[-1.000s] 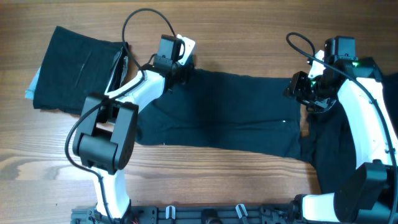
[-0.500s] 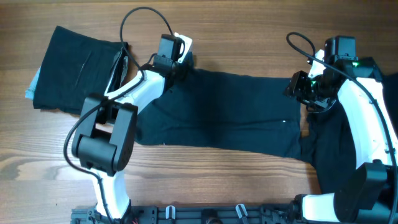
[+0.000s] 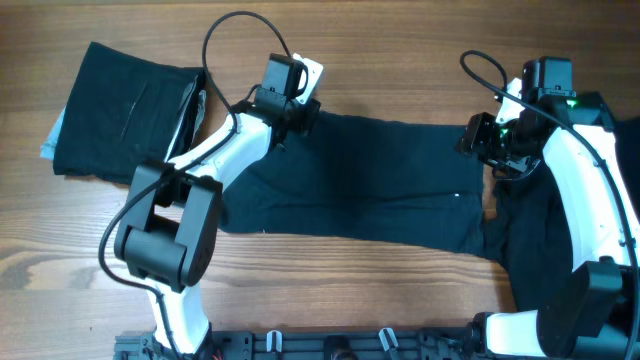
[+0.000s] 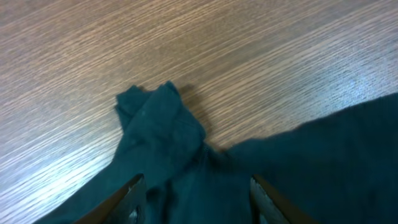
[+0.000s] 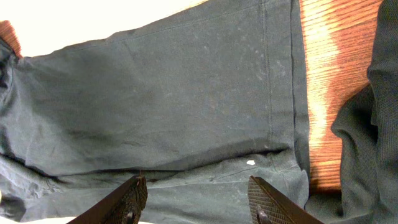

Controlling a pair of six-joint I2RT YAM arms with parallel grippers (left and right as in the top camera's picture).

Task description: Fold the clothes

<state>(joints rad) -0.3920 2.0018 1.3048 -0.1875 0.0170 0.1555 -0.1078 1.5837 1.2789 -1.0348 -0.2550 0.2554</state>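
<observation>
We've got the dark garment (image 3: 370, 180) laid flat across the middle of the overhead frame, long axis running left to right. The left gripper (image 3: 297, 108) is at its upper-left corner and the right gripper (image 3: 478, 140) at its right-hand edge. That's one arm per end, each nearer its own side.

In the left wrist view, the fingers (image 4: 132, 198) are spread wide at the bottom of the frame, gripping nothing. The bunched sleeve end (image 4: 158, 124) lies just ahead of them, toward the upper left, on the bare table (image 4: 280, 56). Whether the tips touch the cloth, we cannot tell.

In the right wrist view, those fingers (image 5: 134, 196) are spread wide too, and empty. The hem seam (image 5: 268, 81) runs top to bottom, ahead of them and to the right. Past it there's a strip of wood, then a second dark cloth (image 5: 379, 124) at the right edge.

Only the wrist views show how far the jaws stand apart. Only the overhead shows the whole garment, plus a folded stack (image 3: 120, 110) at the upper left, well apart from both grippers.
</observation>
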